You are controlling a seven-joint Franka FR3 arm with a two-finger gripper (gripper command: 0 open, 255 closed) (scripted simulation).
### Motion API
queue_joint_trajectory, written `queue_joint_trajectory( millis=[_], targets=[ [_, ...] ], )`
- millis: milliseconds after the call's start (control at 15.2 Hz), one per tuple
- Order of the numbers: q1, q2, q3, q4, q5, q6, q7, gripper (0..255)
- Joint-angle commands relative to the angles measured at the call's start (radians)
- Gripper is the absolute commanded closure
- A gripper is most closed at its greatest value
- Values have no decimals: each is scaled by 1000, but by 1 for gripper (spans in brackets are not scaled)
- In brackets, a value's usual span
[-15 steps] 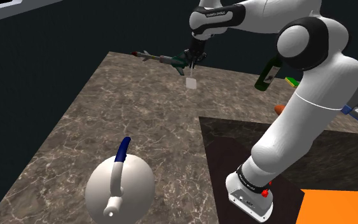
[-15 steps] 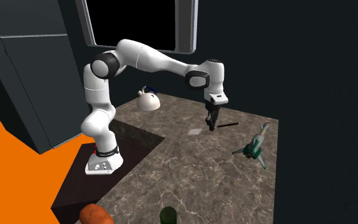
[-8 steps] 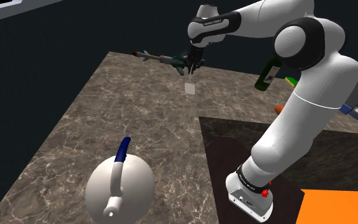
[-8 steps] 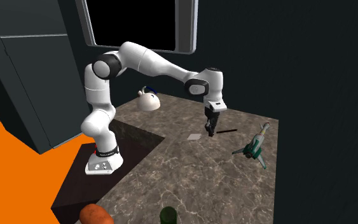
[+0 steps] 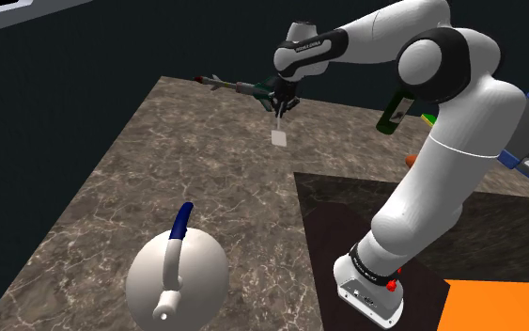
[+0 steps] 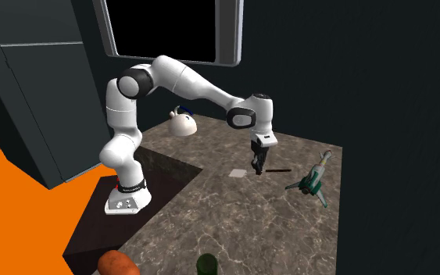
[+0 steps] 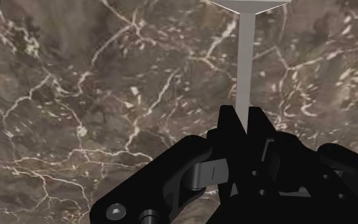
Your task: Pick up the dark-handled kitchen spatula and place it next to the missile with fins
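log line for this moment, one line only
gripper: shut on spatula shaft | spatula: grey blade ahead of gripper, over marble counter | missile: lying on counter, apart from spatula | release: not yet

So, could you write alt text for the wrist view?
The black gripper clasps a pale grey spatula, whose shaft runs out ahead and widens into the blade. Behind it is a brown marbled counter.

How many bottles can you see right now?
1: a dark green bottle near the counter's edge, just past the arm's elbow in the shoulder view; more could be hidden behind the arm.
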Motion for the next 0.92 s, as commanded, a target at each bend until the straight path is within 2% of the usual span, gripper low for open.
queue_joint_trajectory(
  millis=[0,330,792,858],
  targets=[
    [-2,11,-1,-18,1,29,-2,255],
    [-2,39,-1,-45,2,84,-2,255],
    [-2,39,-1,-44,2,84,-2,255],
    [-2,39,-1,-44,2,84,-2,0]
  ],
)
